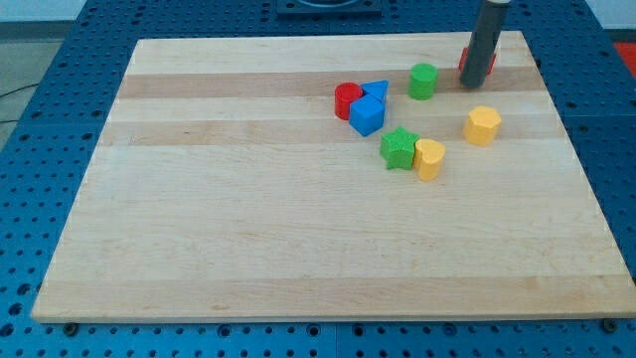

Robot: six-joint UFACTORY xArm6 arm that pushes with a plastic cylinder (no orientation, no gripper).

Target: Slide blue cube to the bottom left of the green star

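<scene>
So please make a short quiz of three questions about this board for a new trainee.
1. True or false: my tip touches the blue cube.
2. Which block sits directly to the view's right of the green star? A) red cylinder B) yellow block C) blue triangle
3. Fill in: the blue cube lies to the view's upper ____ of the green star.

Key: 1 false, the tip is far off at the view's top right by a red block; 2 B; 3 left.
</scene>
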